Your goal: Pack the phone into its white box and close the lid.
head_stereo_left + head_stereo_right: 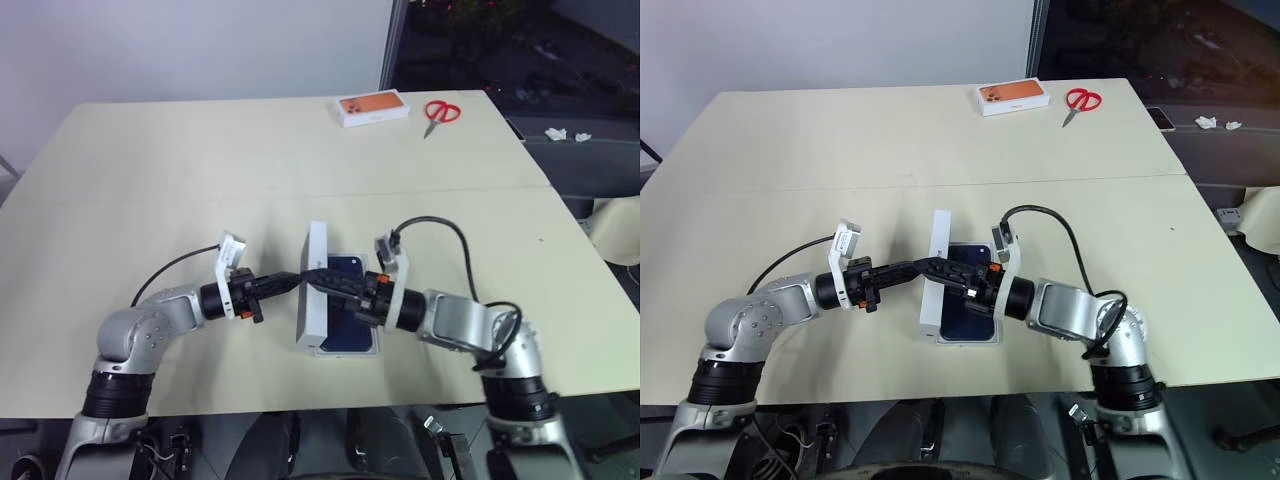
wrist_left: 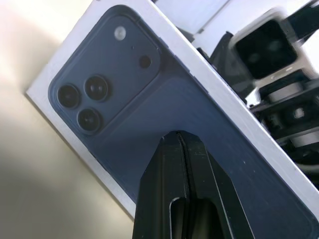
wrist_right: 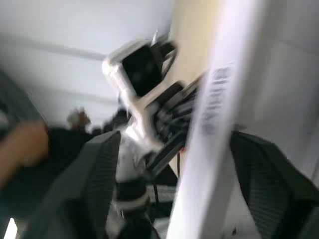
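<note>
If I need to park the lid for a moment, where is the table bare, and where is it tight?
Bare: the table between the orange-topped box with scissors at the far edge and the grippers, plus the stretches outside each arm. Crowded: the near middle, where the lid stands on edge beside the phone, with left gripper and right gripper meeting there.

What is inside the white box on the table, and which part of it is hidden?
The phone lies in the white box, dark back up. The lid, standing on edge, and the right gripper cover part of it. The box floor is hidden beneath the phone.
</note>
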